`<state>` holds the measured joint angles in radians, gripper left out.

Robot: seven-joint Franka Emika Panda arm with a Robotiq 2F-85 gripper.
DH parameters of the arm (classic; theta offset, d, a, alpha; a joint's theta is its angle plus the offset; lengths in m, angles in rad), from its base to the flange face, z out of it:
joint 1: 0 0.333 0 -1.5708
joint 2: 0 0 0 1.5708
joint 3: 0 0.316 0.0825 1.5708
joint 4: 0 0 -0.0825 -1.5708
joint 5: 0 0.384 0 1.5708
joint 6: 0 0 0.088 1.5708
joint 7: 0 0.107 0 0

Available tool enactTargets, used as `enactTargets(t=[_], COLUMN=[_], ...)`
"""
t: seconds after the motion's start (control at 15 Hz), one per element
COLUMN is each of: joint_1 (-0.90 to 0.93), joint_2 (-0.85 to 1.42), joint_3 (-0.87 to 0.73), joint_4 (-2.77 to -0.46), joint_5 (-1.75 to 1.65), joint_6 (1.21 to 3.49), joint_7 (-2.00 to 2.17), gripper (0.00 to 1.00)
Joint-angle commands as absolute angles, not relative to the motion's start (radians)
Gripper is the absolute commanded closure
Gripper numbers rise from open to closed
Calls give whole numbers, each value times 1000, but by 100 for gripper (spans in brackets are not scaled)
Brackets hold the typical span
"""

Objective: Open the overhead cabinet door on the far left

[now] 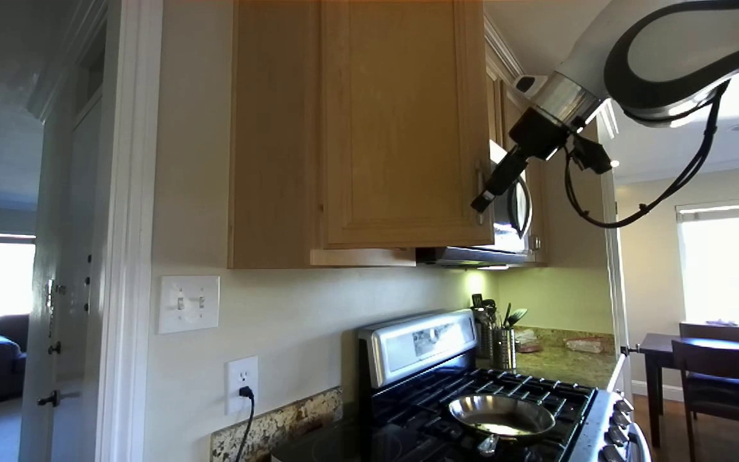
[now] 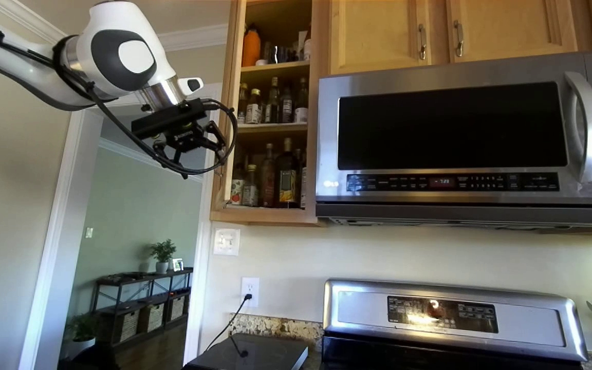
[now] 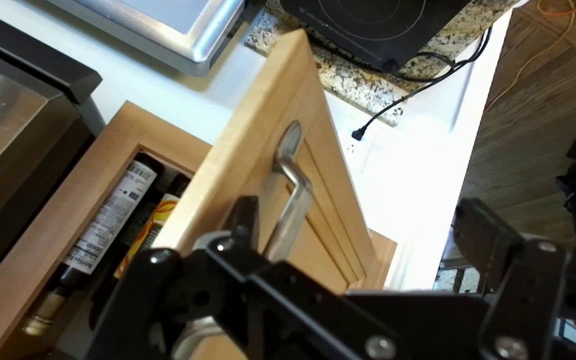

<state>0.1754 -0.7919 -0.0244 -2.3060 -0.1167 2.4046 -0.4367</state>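
Observation:
The tall honey-coloured overhead cabinet door (image 1: 401,122) stands swung open, with its recessed panel facing an exterior view. It also shows in the wrist view (image 3: 338,210), with the open cabinet behind its edge. Its metal bar handle (image 3: 294,207) is on the outer face near the free edge. My gripper (image 3: 363,227) is open with its fingers wide apart. One finger is on the door-edge side of the handle, close to the door face; I cannot tell if it touches. The other finger is far out over open space. The gripper also shows in both exterior views (image 1: 482,203) (image 2: 201,162), by the door.
Cabinet shelves (image 2: 275,127) hold several bottles. A steel microwave (image 2: 450,128) hangs beside the cabinet, under shorter wood doors (image 2: 378,36). Below are a stove with a pan (image 1: 501,417) and a black hot plate (image 2: 255,352). A cable (image 1: 655,205) loops beside the gripper.

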Motion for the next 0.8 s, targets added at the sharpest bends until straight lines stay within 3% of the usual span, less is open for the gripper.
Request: enactTargets(t=[0.0, 0.47, 0.73], joint_1=[189, 151, 76], joint_2=[-864, -935, -888], joint_3=[-61, -120, -148], joint_4=[-2278, -2153, -2153], joint_5=[-90, 34, 16], joint_6=[2420, 2173, 2186], joint_7=[-419, -302, -233], gripper=[0, 0, 0])
